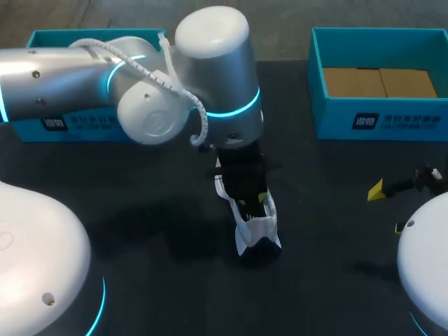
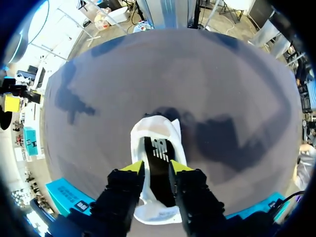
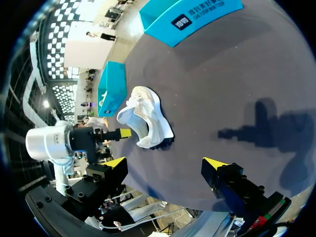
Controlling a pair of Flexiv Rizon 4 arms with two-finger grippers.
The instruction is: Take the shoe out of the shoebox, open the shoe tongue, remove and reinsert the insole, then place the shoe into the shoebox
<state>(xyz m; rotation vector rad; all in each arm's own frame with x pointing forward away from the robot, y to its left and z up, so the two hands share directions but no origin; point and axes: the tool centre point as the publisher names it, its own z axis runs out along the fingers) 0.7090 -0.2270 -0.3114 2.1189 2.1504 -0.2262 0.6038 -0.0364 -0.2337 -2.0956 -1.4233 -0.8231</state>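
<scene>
Shoe [image 1: 257, 225] mid-table | left gripper [image 2: 156, 168] right over its mouth, dark insole [image 2: 158, 148] under it; gripping or not, I cannot tell | right gripper [image 3: 165, 165] spread wide, well apart | left box [image 1: 70, 129] and right box [image 1: 381, 119] behind | left arm [image 1: 210, 77] hides the shoe's far end from above

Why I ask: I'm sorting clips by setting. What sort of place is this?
Most likely a robotics lab test bench, not a shop. A left arm and a right arm reach over a dark table, which holds a white shoe, a teal shoebox and a second shoebox.
</scene>
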